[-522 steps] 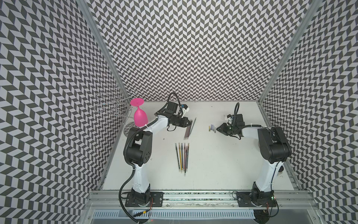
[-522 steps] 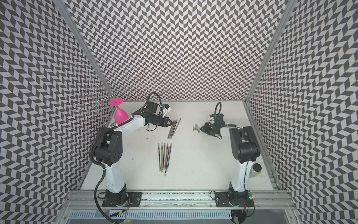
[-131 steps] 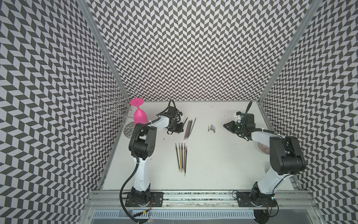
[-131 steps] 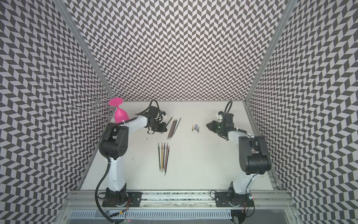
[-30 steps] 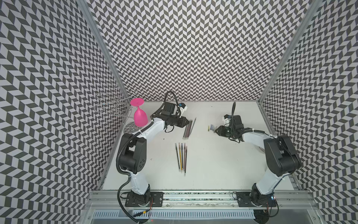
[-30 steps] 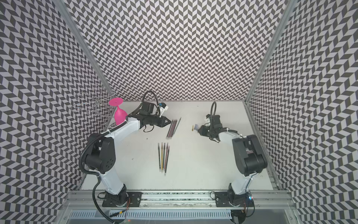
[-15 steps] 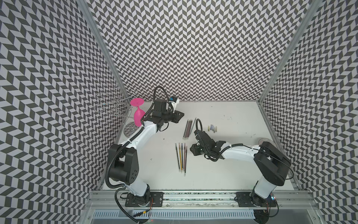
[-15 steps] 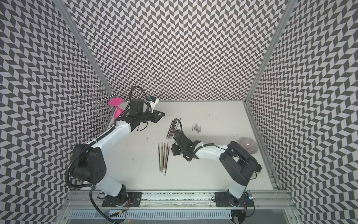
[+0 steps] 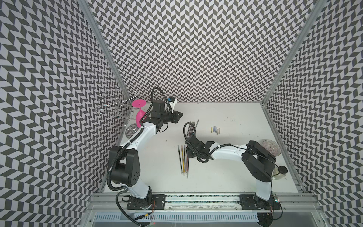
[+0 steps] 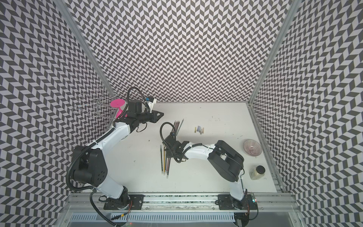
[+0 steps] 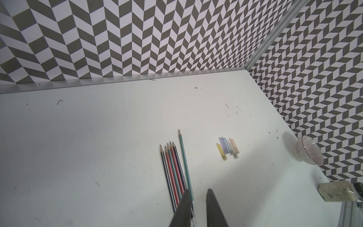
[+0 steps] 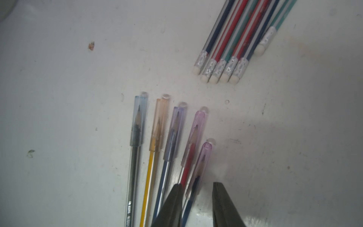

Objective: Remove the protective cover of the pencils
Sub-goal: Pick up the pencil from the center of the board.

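Right claw has swung over capped pencils; black pencil print illegible.

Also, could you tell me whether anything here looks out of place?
Nothing looks spilled or broken. Only two pencils break their rows: the teal pencil lies slightly apart from the five bare pencils, and one capped pencil stops short of its four neighbours, between the right gripper's open jaws.
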